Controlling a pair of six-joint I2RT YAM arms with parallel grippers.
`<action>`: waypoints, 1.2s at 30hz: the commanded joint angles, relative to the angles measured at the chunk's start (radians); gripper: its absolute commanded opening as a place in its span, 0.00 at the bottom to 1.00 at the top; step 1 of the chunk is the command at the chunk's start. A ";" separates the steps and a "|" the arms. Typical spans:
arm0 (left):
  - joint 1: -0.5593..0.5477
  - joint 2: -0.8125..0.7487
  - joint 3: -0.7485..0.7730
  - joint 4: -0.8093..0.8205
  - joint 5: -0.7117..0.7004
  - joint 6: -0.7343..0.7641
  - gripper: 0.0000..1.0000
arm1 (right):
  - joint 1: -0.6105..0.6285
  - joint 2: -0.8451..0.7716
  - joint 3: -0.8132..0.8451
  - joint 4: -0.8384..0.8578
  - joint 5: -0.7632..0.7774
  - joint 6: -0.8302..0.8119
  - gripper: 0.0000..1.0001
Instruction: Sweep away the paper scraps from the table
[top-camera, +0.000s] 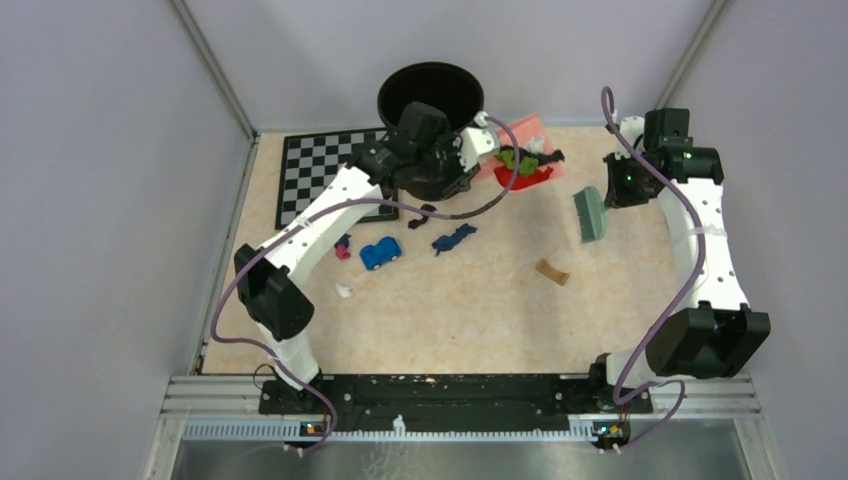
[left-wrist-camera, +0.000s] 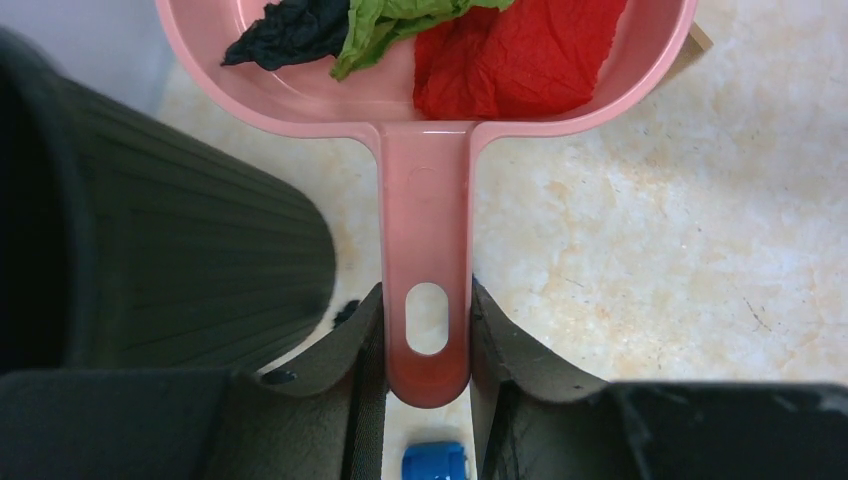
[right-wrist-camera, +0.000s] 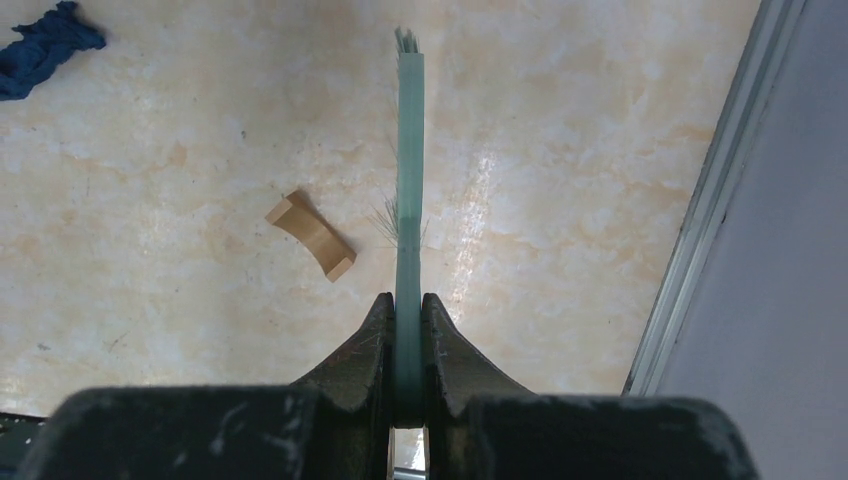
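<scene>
Paper scraps (left-wrist-camera: 520, 55) in dustpan (left-wrist-camera: 425, 150) between jaws

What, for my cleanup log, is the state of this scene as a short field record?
left gripper: shut on pink dustpan handle
right gripper: shut on brush
in dustpan: black scrap, green scrap, red scrap
loose on table: dark blue scrap, small black scrap, pink scrap, white scrap
other items: blue toy car, tan block, checkerboard mat
black bin: beside dustpan
</scene>
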 joint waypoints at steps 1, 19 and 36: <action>0.049 0.024 0.200 -0.161 -0.031 -0.031 0.00 | 0.003 -0.034 0.006 0.027 -0.032 -0.009 0.00; 0.175 0.054 0.480 -0.179 -0.250 0.043 0.00 | 0.003 0.005 0.013 0.007 -0.051 -0.004 0.00; 0.300 0.135 0.491 0.074 -0.486 0.500 0.00 | 0.003 0.016 0.002 -0.002 -0.058 -0.006 0.00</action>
